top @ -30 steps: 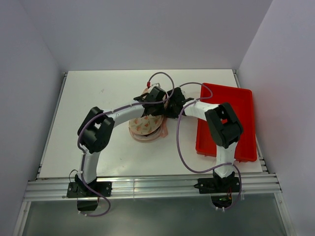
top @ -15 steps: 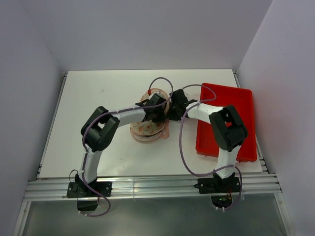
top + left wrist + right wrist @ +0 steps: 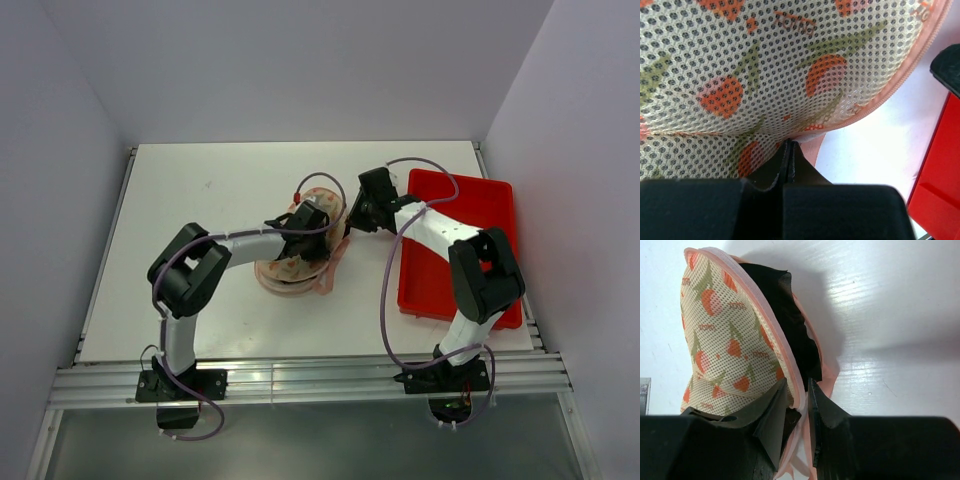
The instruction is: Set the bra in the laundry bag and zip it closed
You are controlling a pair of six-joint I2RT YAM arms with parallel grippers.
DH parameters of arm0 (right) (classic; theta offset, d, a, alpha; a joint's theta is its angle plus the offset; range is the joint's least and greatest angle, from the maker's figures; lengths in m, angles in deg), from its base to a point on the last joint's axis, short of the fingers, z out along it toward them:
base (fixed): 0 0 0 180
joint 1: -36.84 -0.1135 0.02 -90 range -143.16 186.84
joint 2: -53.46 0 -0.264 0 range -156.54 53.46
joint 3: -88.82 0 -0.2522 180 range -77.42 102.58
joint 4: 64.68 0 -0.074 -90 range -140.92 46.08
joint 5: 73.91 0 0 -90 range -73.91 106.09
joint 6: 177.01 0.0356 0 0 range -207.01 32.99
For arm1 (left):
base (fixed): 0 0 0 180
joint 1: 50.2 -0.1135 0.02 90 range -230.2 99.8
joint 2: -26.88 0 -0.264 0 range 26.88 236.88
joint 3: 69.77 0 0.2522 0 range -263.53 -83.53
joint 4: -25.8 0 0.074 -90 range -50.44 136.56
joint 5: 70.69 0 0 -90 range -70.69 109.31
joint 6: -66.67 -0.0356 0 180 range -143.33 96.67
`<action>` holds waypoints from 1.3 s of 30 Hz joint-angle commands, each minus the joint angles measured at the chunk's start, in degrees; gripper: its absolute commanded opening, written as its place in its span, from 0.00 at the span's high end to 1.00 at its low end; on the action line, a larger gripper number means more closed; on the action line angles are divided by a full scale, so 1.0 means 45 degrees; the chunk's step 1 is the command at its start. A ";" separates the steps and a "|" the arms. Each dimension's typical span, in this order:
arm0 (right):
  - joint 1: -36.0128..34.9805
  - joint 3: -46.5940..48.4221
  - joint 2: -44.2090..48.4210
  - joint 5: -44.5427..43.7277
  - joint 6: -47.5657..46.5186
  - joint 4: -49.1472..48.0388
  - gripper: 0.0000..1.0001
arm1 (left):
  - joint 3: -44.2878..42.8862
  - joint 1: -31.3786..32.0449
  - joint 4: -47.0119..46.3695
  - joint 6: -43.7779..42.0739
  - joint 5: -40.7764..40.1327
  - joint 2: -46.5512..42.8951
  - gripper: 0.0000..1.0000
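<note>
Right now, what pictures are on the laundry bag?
Orange-red tulip-like shapes with green stems on beige mesh on the laundry bag; clearest in the left wrist view.
</note>
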 commanded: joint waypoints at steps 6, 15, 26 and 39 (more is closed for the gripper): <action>0.0013 0.0771 0.0010 -0.0292 -0.0330 0.0234 0.69 | 0.1114 0.0102 0.1329 -0.0545 0.0079 -0.0594 1.00; 0.0013 0.3502 -0.0869 0.0351 -0.1579 0.0431 0.70 | 0.2560 0.0044 0.1896 -0.0975 -0.0468 -0.2000 1.00; -0.0123 0.6576 -0.4014 0.3767 -0.2128 0.0301 0.71 | 0.3224 0.0005 0.2052 -0.1092 -0.0585 -0.2999 1.00; -0.0690 0.5207 -0.5030 0.6739 -0.2107 -0.1562 0.73 | 0.4181 -0.0288 0.1428 -0.0877 -0.0409 -0.3428 1.00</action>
